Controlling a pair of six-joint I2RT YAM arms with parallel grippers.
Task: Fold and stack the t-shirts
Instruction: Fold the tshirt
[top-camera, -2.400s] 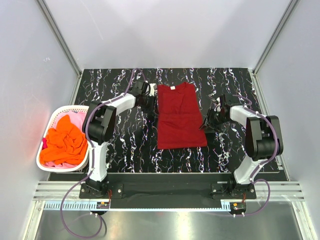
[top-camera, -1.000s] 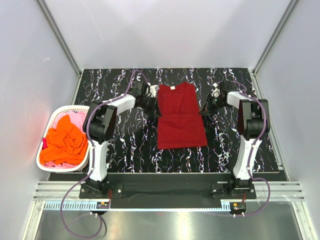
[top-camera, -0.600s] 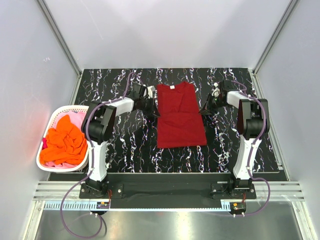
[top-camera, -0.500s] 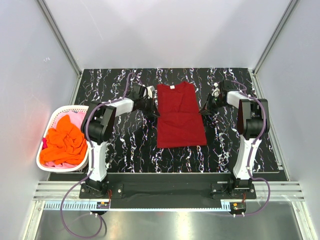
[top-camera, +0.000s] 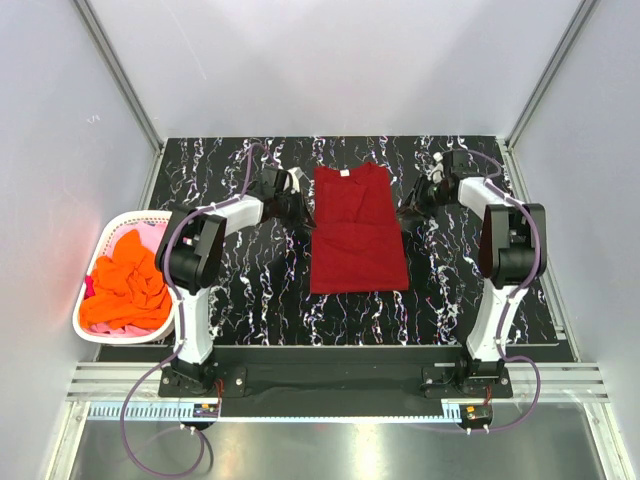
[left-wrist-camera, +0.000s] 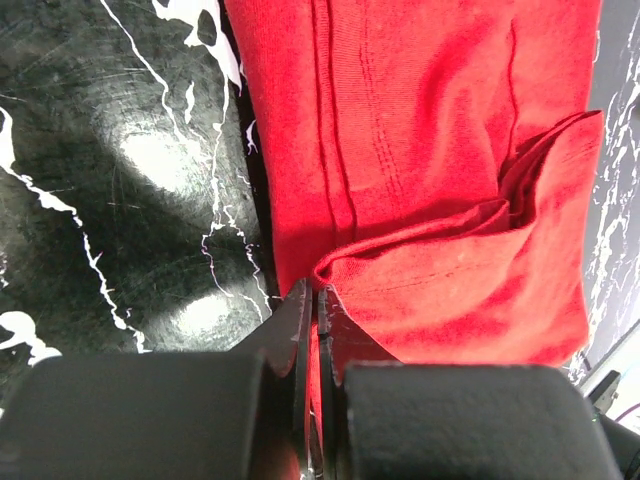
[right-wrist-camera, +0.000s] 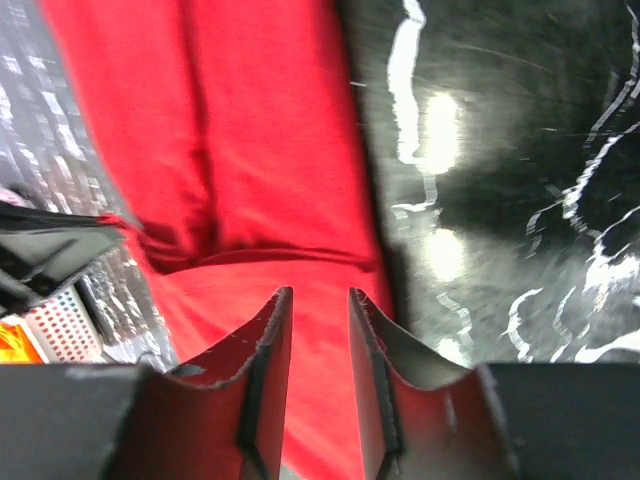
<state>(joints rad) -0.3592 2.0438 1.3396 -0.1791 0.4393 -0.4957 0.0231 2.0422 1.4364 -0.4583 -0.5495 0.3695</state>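
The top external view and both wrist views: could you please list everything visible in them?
dark red t-shirt: one, dark red, lying partly folded at the table's middle
orange t-shirt: one heap, bright orange, in the basket
pink cloth: some, pink, under the orange heap in the basket
basket: one, white, at the table's left side
table: one, black with white veins
cables: several, purple, along the arms and near the bases
arms: two, white and black, one on each side of the shirt
left tool: one, black, shut on the dark red t-shirt's left edge
right tool: one, black, jaws slightly apart at the shirt's right edge
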